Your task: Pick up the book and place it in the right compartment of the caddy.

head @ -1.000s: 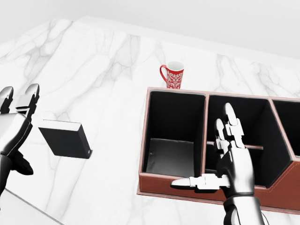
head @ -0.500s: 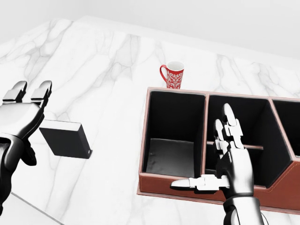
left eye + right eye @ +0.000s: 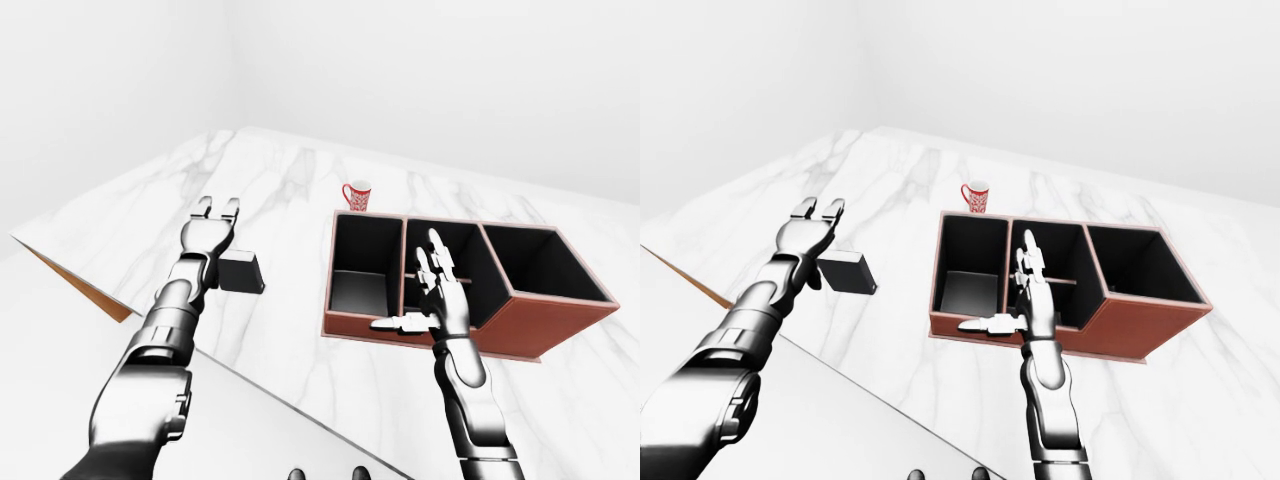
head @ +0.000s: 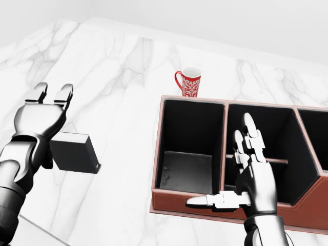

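The black book [image 4: 76, 151] stands upright on the white marble table [image 4: 118, 82], left of the caddy. My left hand [image 4: 47, 105] hovers just above and left of the book, fingers spread open, its wrist covering the book's left edge. The brown caddy [image 4: 205, 207] with black compartments sits at the right; its right compartment [image 3: 540, 265] shows in the left-eye view. My right hand [image 4: 246, 169] stands open in front of the caddy's middle compartment, fingers pointing up, thumb out to the left.
A red patterned mug [image 4: 189, 82] stands just beyond the caddy's left compartment. The table's near edge [image 3: 70, 280] runs diagonally at the lower left, with a wooden side showing.
My left hand has moved right and up toward the book and now overlaps its left edge. The right hand, book and caddy have stayed still.
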